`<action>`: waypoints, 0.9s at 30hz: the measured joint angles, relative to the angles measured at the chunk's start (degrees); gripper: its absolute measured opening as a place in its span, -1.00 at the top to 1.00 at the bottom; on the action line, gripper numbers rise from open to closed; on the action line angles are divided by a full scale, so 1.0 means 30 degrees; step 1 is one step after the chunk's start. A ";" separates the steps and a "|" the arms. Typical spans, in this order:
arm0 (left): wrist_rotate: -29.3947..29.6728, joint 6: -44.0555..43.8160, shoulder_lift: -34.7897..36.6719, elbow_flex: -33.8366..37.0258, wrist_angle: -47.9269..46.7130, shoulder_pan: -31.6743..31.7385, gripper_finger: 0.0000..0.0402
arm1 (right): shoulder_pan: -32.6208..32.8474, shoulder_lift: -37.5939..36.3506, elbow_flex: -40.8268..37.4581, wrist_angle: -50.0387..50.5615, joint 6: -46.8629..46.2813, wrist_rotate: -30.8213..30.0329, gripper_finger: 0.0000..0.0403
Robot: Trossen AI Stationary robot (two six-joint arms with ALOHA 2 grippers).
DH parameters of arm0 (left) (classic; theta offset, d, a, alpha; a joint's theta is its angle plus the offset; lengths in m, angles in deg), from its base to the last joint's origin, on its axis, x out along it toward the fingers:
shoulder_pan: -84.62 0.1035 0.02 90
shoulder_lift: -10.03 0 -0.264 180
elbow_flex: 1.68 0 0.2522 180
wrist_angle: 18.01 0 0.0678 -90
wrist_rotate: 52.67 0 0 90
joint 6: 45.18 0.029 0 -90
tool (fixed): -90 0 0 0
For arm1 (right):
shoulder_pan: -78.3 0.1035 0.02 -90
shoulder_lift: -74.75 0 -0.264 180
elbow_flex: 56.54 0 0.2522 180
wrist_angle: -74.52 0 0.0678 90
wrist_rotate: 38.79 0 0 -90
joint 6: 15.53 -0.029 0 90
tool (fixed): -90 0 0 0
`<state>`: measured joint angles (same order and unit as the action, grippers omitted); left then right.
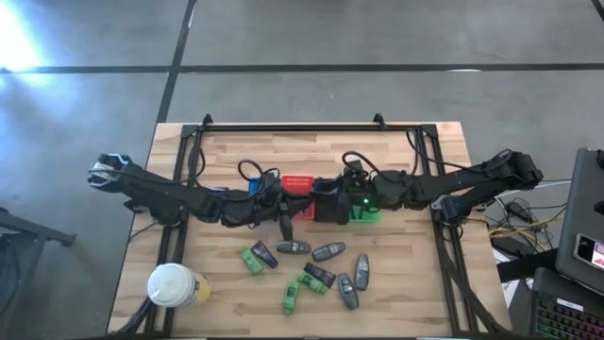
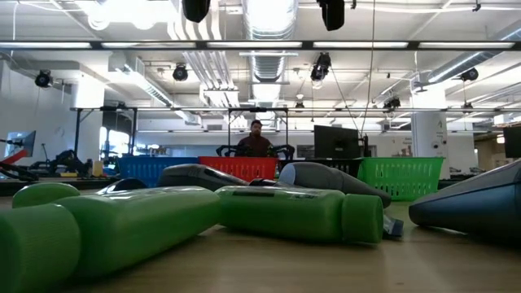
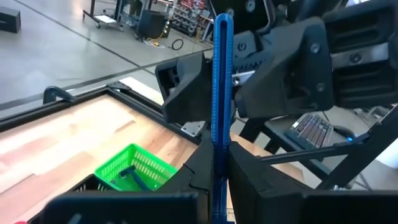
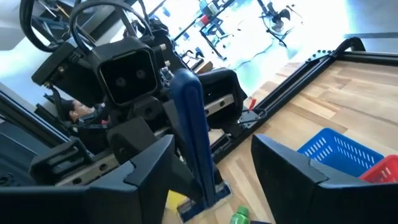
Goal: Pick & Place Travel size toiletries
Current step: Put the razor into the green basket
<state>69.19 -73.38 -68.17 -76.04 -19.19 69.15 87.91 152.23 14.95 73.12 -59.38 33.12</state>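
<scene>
Looks like a mid-air handover by the red basket (image 1: 298, 181); pinches a thin blue stick (image 3: 222, 93) in the clenched left gripper (image 3: 217, 186), right gripper (image 4: 211, 149) spread wide around it; calls next for closing right, then releasing left.

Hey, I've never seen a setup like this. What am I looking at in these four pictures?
It is a robot with two dark arms working at a wooden table. One picture looks straight down, one sits at table-top height, and two come from cameras on the arms' wrists. Small green packets and grey tubes lie near a white-lidded cup, with coloured baskets behind them. The left tool grips a thin blue stick. The right tool is open, close to it.
</scene>
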 joint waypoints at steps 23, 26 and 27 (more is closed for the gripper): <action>-0.0248 -0.0015 -0.0071 0.0000 -0.0119 0.0103 0.82 | -0.0031 0.0175 0.0000 0.0013 0.0700 0.0024 0.86; -0.0276 -0.0036 -0.0071 0.0000 -0.0132 0.0123 0.75 | -0.0031 0.0175 0.0005 0.0229 0.0672 -0.0021 0.86; -0.0280 -0.0096 -0.0092 0.0000 -0.0143 0.0124 0.71 | -0.0031 0.0175 0.0007 0.0406 0.0596 -0.0118 0.86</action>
<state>68.35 -73.67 -68.45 -76.04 -19.62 69.53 87.82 152.75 14.97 74.34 -57.59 32.77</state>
